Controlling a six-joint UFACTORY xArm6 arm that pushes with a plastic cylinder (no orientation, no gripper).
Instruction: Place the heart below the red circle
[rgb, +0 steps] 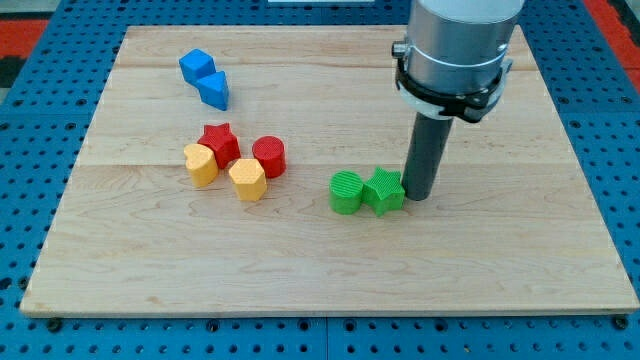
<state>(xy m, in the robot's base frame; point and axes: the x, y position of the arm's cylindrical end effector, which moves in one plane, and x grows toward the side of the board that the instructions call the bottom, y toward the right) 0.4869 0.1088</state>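
The yellow heart (200, 165) lies left of centre on the wooden board, just below-left of the red star (219, 142). The red circle (269, 156) stands to the right of the star, two blocks away from the heart. A yellow hexagon (247, 180) sits between them, touching the red circle's lower left. My tip (420, 196) rests on the board well to the right of this cluster, against the right side of the green star (383, 191). It is far from the heart.
A green circle (346, 193) touches the green star's left side. A blue cube (196, 66) and a blue triangle (214, 90) lie at the board's top left. The board's edge (330, 312) meets a blue pegboard surround.
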